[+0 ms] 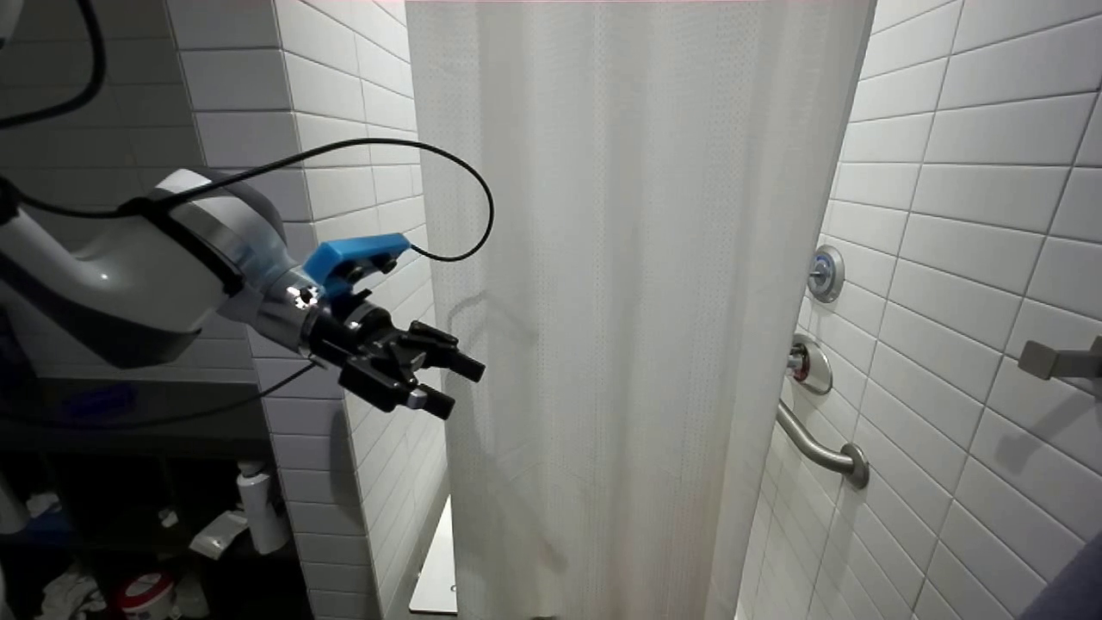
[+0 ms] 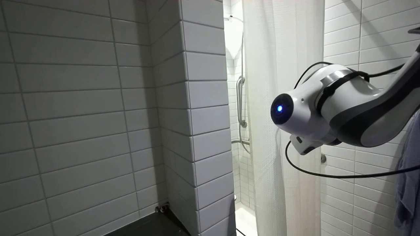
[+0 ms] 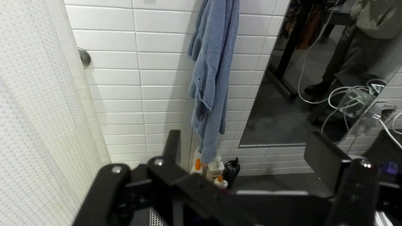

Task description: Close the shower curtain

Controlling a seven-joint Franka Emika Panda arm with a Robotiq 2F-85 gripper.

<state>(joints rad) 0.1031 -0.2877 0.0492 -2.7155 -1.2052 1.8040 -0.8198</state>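
The shower curtain (image 1: 620, 284) is a tall white sheet with soft vertical folds, hanging across the shower opening. It also shows in an exterior view (image 2: 283, 196) and along the left of the wrist view (image 3: 34, 119). A gap shows between its right edge and the right tiled wall, and a narrower gap at its left edge. My gripper (image 1: 454, 386) is in front of the curtain's left edge, fingers spread, with nothing between them. In the wrist view the gripper (image 3: 251, 153) is wide open, with the curtain off to the left. The fingers are hidden behind the arm in an exterior view.
A tiled pillar (image 2: 210, 114) stands left of the curtain. A grab bar (image 1: 814, 443) and shower knobs (image 1: 825, 274) are on the right wall. A blue towel (image 3: 213, 72), a mirror (image 3: 267, 116) and several bottles (image 3: 215, 169) lie beyond the fingers. A black cable (image 1: 448, 151) loops off the wrist.
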